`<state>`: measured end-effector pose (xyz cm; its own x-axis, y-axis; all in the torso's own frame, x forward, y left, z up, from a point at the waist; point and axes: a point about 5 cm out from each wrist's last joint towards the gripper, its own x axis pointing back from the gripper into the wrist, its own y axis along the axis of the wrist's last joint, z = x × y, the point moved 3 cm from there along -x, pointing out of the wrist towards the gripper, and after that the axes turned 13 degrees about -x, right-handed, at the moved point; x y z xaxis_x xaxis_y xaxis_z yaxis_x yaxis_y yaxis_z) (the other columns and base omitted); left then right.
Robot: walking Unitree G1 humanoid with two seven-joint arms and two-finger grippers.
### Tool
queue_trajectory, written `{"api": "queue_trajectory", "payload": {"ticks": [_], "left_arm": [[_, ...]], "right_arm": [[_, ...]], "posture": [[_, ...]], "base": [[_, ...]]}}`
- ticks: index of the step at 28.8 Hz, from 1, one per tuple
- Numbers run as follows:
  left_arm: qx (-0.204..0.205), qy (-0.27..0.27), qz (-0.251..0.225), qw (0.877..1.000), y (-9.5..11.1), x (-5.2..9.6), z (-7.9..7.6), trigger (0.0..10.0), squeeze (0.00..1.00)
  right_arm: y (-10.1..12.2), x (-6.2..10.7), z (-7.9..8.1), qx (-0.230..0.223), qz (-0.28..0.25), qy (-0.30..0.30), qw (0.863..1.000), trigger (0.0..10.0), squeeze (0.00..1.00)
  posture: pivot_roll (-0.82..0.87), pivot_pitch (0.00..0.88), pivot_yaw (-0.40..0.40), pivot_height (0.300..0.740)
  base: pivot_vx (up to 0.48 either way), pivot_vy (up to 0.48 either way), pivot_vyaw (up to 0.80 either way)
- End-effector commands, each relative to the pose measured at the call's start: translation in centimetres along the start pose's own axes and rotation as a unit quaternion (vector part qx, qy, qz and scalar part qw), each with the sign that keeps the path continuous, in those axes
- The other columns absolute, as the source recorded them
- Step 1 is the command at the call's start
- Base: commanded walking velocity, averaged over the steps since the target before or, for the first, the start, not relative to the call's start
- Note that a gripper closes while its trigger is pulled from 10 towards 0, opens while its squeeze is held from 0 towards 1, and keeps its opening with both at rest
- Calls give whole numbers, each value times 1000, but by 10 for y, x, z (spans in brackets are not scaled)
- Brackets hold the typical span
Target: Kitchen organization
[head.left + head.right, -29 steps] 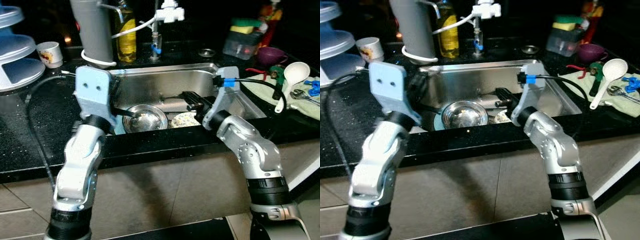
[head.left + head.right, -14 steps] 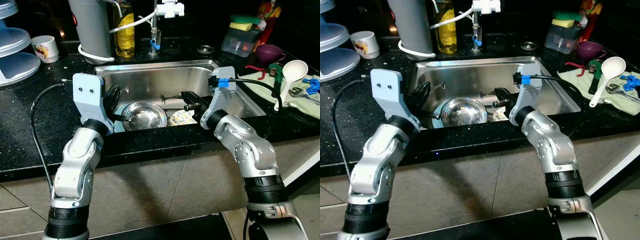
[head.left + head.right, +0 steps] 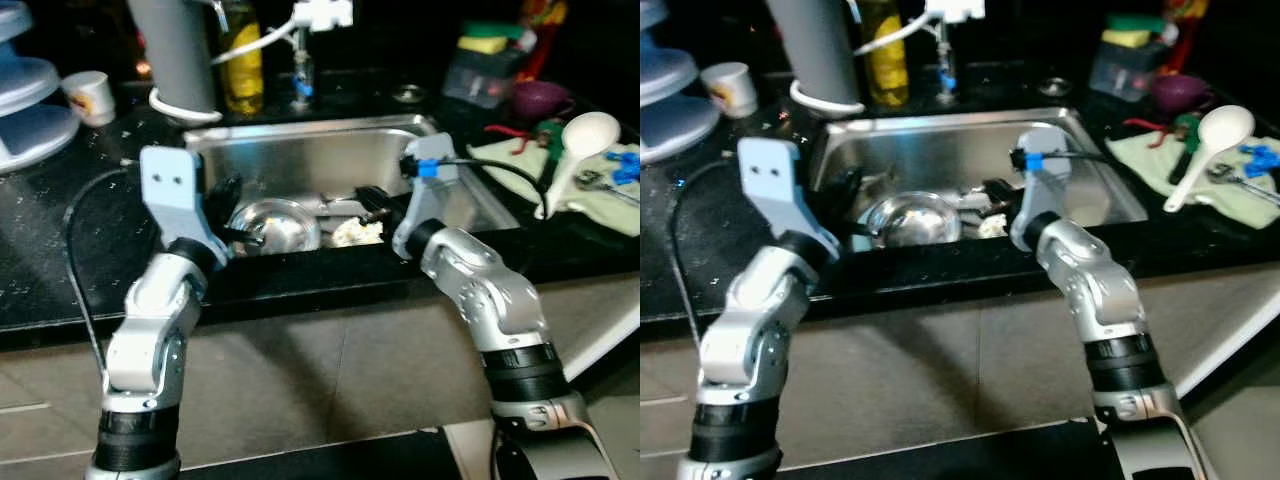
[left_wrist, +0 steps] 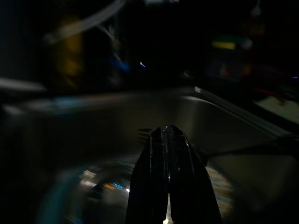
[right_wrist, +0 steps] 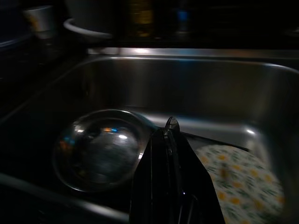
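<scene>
Sink (image 3: pixel 330 160) of stainless steel, set into the black table (image 3: pixel 70 240), is the largest thing in play, and both arms reach over its near rim into the basin. Inside it, a round steel bowl (image 5: pixel 100 147) lies on the basin floor below and ahead of the left gripper (image 3: pixel 232 212), and to the left of the right gripper (image 3: pixel 372 200). A flowered plate (image 5: pixel 243 179) lies flat just beside the bowl, below the right gripper and slightly to its left. A slim utensil handle (image 5: pixel 210 138) runs across the basin floor beyond the right jaws, its long axis crosswise to them; what kind of utensil it is cannot be told.

Both pairs of jaws are closed, each on a slim metal utensil, as each wrist view shows.

Judging by how things lie, the dishes have not yet been lifted out. The left arm looks the nearer to the bowl, and the right arm the nearer to the plate. Either grasp would call for the jaws to part first and then drop toward a rim.

Beyond the sink, well away from both jaws, stand a grey upright cylinder (image 3: pixel 170 55) and a yellow bottle (image 3: pixel 238 65); a white ladle (image 3: pixel 578 145) lies on a cloth (image 3: pixel 600 195) out to the right.
</scene>
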<state>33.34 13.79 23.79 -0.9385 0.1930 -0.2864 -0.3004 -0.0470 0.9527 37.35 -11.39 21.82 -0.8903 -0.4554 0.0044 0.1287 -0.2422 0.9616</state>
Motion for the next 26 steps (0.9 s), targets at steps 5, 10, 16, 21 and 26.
{"api": "queue_trajectory", "payload": {"ticks": [5, 10, 16, 21, 26], "left_arm": [[65, 40, 64, 995, -28, 2, 17, 10000, 0], [64, 71, 89, 991, -38, 2, 30, 10000, 0], [58, 83, 111, 989, -47, 3, 38, 10000, 0], [64, 81, 128, 986, -59, 6, 38, 10000, 0], [67, 84, 132, 985, -63, 8, 40, 10000, 357]], "right_arm": [[1, 0, 7, 5, 1, 11, 1000, 10000, 0], [2, 0, 8, 8, 3, 12, 1000, 10000, 0], [3, 0, 7, 9, 0, 10, 1000, 10000, 0], [5, 1, 9, 4, -2, 15, 1000, 10000, 0], [7, 1, 16, -12, -3, 38, 999, 10000, 0]], "posture": [[5, 0, -27, 740], [-2, 0, -25, 740], [-9, 0, -23, 740], [-14, 0, -23, 740], [-15, 0, -26, 740]], "base": [[0, 0, 0], [0, 0, 0], [0, 0, 0], [0, 0, 0], [0, 0, 0]]}}
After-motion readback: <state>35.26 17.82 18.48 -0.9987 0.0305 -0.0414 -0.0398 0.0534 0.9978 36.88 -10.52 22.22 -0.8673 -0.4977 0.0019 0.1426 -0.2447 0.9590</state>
